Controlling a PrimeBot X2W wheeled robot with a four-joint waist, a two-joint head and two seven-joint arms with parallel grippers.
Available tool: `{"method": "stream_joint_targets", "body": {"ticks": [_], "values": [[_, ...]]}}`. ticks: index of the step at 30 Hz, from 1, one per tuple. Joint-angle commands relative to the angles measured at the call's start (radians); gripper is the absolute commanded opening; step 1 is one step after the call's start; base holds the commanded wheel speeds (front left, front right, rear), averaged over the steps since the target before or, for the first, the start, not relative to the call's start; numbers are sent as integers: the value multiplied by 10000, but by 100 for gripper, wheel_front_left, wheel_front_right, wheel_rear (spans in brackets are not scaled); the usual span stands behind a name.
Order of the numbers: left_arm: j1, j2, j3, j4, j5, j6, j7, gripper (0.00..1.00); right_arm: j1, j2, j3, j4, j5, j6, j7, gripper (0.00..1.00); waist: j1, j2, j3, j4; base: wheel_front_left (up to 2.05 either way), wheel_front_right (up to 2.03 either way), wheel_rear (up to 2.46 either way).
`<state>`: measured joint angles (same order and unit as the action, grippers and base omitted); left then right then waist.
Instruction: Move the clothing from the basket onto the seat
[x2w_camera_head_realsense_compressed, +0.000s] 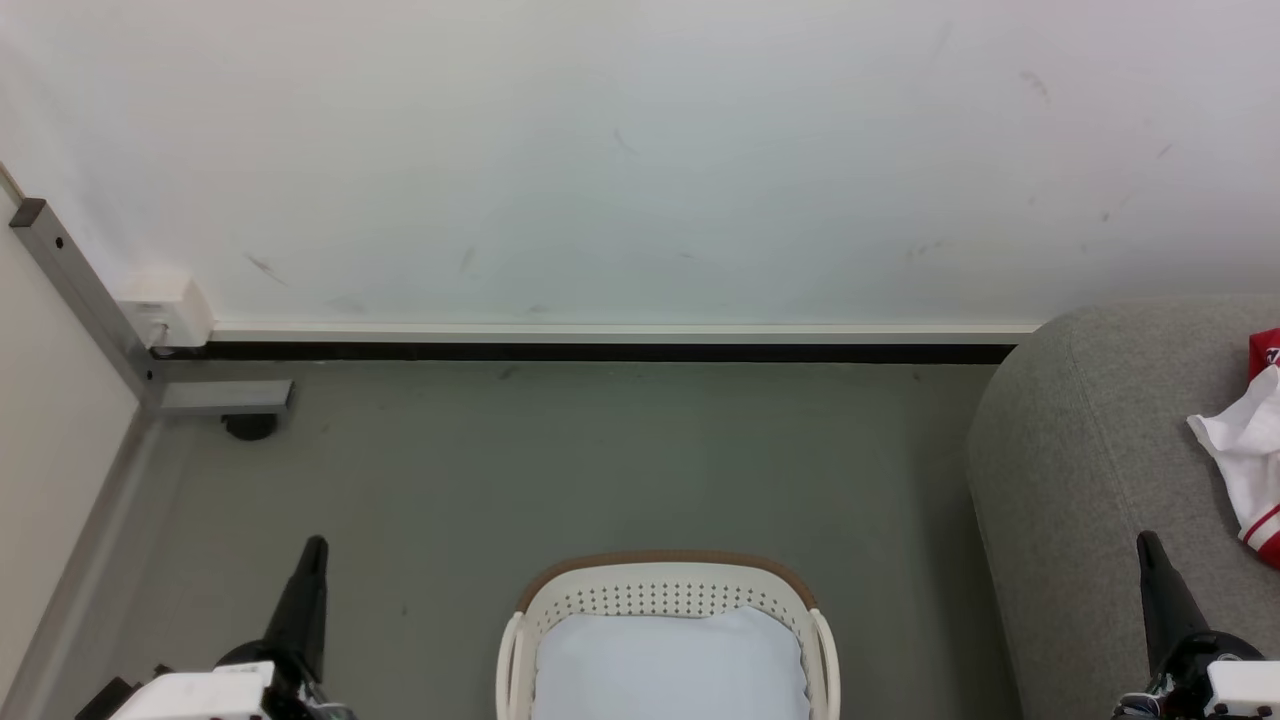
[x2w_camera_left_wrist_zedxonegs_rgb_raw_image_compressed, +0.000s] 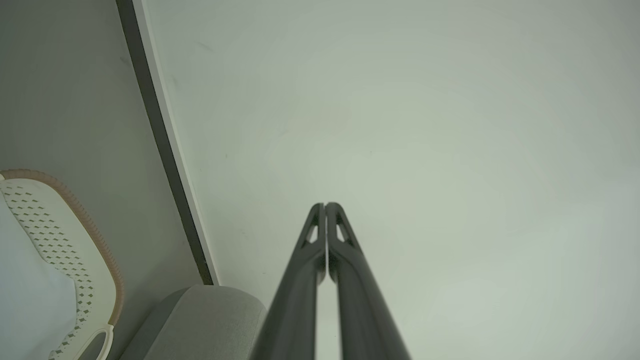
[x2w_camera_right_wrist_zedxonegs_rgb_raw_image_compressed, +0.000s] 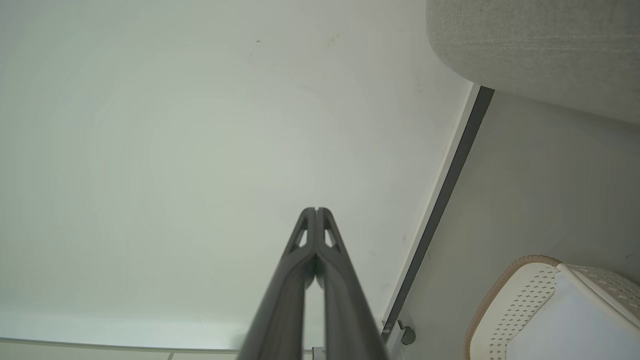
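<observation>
Floor (x2w_camera_head_realsense_compressed: 600, 470) grey, wall (x2w_camera_head_realsense_compressed: 640, 150) white; clothing (x2w_camera_head_realsense_compressed: 1250, 450) apparently on seat (x2w_camera_head_realsense_compressed: 1090, 450); both jaws closed, empty

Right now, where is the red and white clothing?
In the head view, the clothing lies on the grey sofa at the far right edge, to the right of the basket.

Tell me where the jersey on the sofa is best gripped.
Probably its white bunched corner, the raised fold of the jersey that juts toward the sofa's rounded end. Come from above with the right gripper, nearest and shut, opened first; the rest is cut off by the picture's edge.
</observation>
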<state>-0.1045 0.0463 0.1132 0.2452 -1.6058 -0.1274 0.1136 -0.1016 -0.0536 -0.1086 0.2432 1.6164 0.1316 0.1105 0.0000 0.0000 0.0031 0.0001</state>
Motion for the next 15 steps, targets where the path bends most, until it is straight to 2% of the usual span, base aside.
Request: {"method": "stream_joint_targets", "body": {"ticks": [1, 15], "values": [[-83, 73, 28, 11, -128, -62, 49, 0, -114, 4, -44, 28, 0, -17, 34, 0, 0, 0, 0, -1, 0, 0, 0], [-83, 74, 27, 9, -129, -62, 48, 0, -115, 12, -55, 28, -15, -17, 29, 0, 0, 0, 0, -1, 0, 0, 0]]}}
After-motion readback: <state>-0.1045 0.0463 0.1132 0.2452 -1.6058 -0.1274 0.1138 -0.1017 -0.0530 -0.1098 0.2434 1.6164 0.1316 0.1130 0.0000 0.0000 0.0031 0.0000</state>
